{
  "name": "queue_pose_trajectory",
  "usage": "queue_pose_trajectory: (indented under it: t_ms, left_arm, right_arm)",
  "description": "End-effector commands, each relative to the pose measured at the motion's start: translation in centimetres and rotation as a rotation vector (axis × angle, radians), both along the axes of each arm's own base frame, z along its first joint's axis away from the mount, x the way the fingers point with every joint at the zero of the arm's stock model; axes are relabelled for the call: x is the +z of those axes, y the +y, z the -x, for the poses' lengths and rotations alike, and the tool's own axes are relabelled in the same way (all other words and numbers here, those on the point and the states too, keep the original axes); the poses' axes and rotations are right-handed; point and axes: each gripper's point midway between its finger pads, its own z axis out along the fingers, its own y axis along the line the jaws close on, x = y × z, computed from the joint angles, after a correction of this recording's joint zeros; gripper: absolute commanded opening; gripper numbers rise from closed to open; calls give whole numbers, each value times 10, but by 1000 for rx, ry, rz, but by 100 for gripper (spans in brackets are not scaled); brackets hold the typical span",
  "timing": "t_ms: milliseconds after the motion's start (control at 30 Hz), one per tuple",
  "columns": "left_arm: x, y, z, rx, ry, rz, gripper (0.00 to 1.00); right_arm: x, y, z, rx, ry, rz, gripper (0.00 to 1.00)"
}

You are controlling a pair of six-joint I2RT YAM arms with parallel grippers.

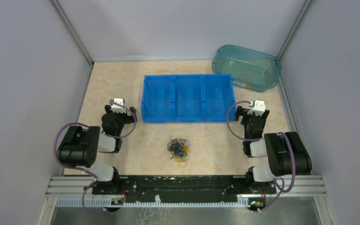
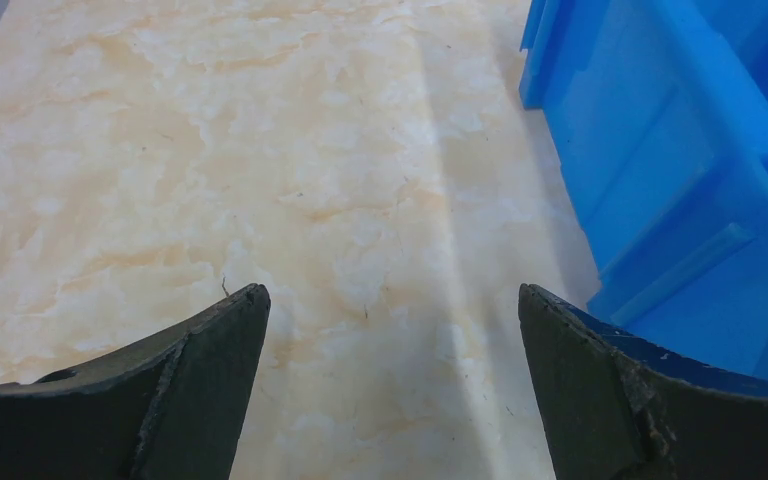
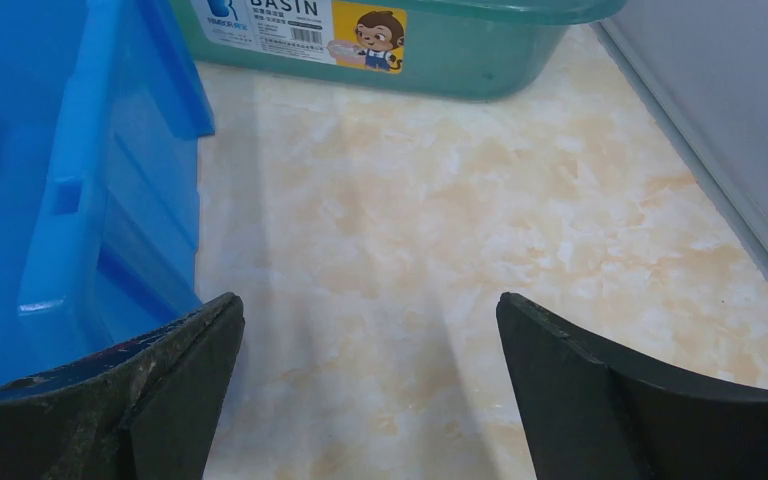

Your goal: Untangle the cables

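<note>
The cables (image 1: 178,149) lie as one small tangle of blue, black and yellow-orange wires on the marble table, near the front edge and midway between the two arms. My left gripper (image 1: 118,106) rests to the tangle's far left, open, with only bare table between its fingers (image 2: 392,290). On the far right my right gripper (image 1: 258,109) is open too, nothing between its fingers (image 3: 368,297). Neither gripper touches the tangle, and neither wrist view shows it.
A blue three-compartment bin (image 1: 187,117) stands behind the tangle; its wall shows in the left wrist view (image 2: 680,150) and the right wrist view (image 3: 90,180). A teal basin (image 1: 262,84) sits at the back right (image 3: 410,50). Grey walls enclose the table.
</note>
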Motion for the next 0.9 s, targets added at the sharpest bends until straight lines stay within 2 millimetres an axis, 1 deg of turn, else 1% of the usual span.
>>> queue_pose_trajectory:
  t_ms: [0,267,300,333,367,467,533,567,600,667,700,733,800,867]
  left_arm:
    - [16,0,-9,-9,-60,1,100]
    - [16,0,-9,-11,-59,0,100]
    - [15,0,-9,-11,-58,1,100]
    - [15,0,-9,-10,-59,0,100]
    - [16,0,-9,-11,-60,0,100]
    - [20,2,-10,0,-73,5,100]
    - [23,12,-15,62,-34,22,100]
    - [26,17,-21,87,-1,34,100]
    - [26,20,-26,89,51,46,100]
    - [29,20,-33,62,119,14,100]
    - [34,20,-36,56,127,-3,100]
    - [35,22,-36,53,147,-16,100]
    - [39,21,-35,34,188,-12,100]
    - [47,23,-31,11,227,8,100]
  right_arm:
    - [27,1,-14,10,-99,-6,99]
    - [28,0,-13,2,-101,-7,99]
    - [29,-7,-12,-36,-108,-13,99]
    - [30,-17,-8,-105,-122,-32,99]
    - [31,-22,-4,-144,-126,-53,99]
    - [40,-20,3,-120,-163,-39,99]
    - [49,-35,9,-256,-156,-48,99]
    - [50,-42,10,-318,-105,-65,99]
    - [60,-49,11,-367,-78,-61,99]
    - [78,-49,8,-355,-48,-25,99]
    - [84,-49,11,-355,-36,-23,99]
    - [98,-50,12,-374,-67,-56,99]
    - [114,-53,21,-412,-99,-120,99]
    - [129,-55,28,-450,-180,-238,99]
